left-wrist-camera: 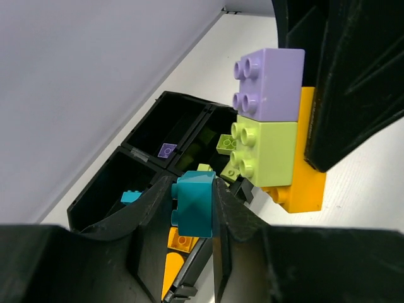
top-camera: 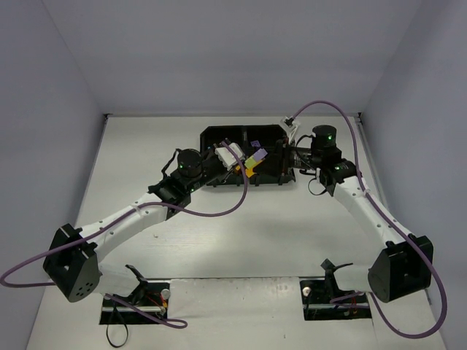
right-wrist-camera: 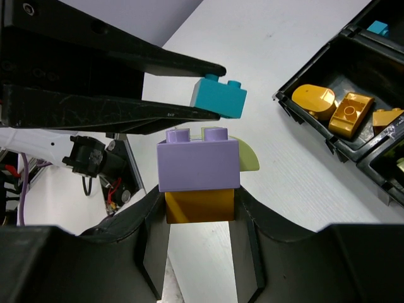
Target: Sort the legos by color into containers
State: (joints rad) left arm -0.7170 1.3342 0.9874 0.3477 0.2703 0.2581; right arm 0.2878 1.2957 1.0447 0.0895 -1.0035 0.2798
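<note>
The left end effector (left-wrist-camera: 192,211) is clamped narrow on a single cyan brick (left-wrist-camera: 194,203), one finger on each side. Just beside it, not touching, the right end effector (right-wrist-camera: 199,211) grips the orange brick (right-wrist-camera: 199,207) at the base of a three-brick stack, with a purple brick (right-wrist-camera: 199,165) and a lime green brick (left-wrist-camera: 265,151) stuck to it. Both are held in the air, and from overhead they meet above the black tray (top-camera: 219,133) on the white tabletop (top-camera: 241,240). The tray's four compartments hold a small purple piece (left-wrist-camera: 166,150), lime green pieces (left-wrist-camera: 226,144), a small cyan piece (left-wrist-camera: 131,197) and orange pieces (right-wrist-camera: 328,107), one colour each.
</note>
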